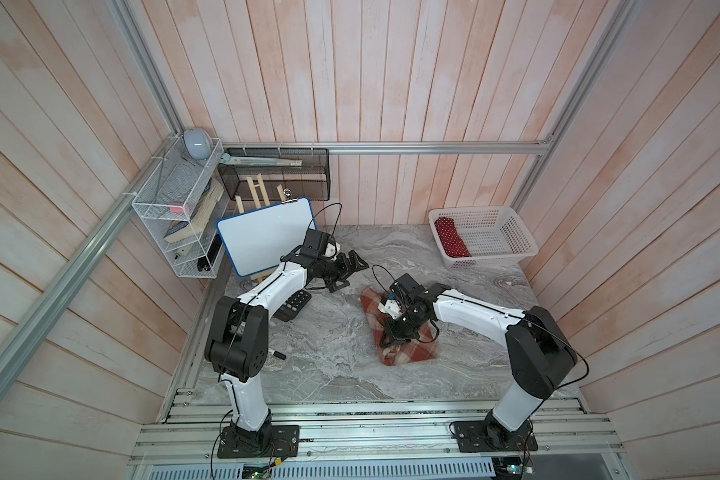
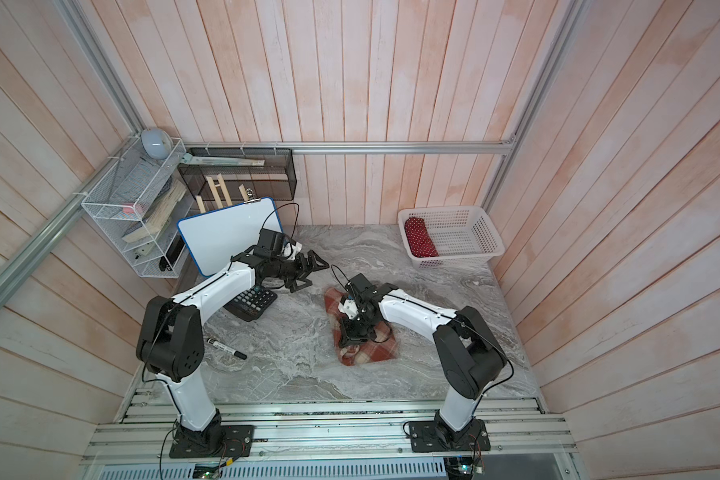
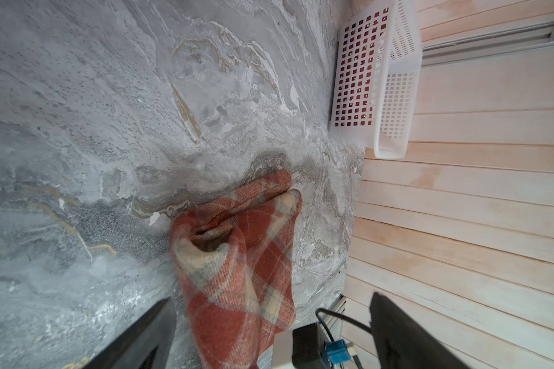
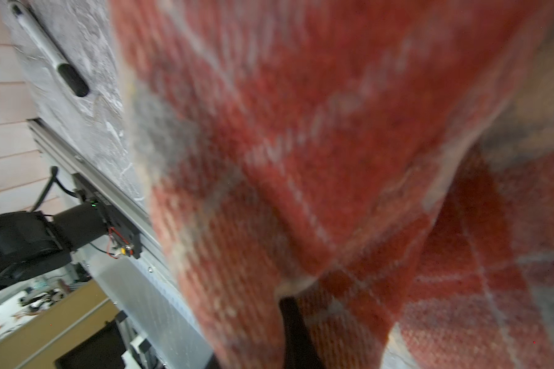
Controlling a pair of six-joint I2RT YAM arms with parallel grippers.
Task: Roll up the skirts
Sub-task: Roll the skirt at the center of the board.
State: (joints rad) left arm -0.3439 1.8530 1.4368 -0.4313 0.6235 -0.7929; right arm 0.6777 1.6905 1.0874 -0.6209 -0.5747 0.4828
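A rust-red, cream and tan plaid skirt (image 1: 412, 353) (image 2: 366, 351) lies mid-table, partly rolled, with an open tube end showing in the left wrist view (image 3: 237, 255). My right gripper (image 1: 391, 338) (image 2: 348, 338) is down on the roll's middle and shut on a fold of it. Plaid cloth (image 4: 301, 127) fills the right wrist view and drapes over one dark finger (image 4: 293, 332). My left gripper (image 1: 352, 274) (image 2: 314, 274) hangs open and empty above the table, behind and a little left of the skirt. Its fingers stand wide apart (image 3: 269, 332).
A white basket (image 1: 512, 232) at the back right holds a red dotted cloth roll (image 1: 452, 237). A black calculator (image 1: 296, 305) lies under the left arm, with a marker (image 2: 227, 348) nearer the front. A whiteboard (image 1: 267, 235) and a wire rack (image 1: 175, 216) stand back left.
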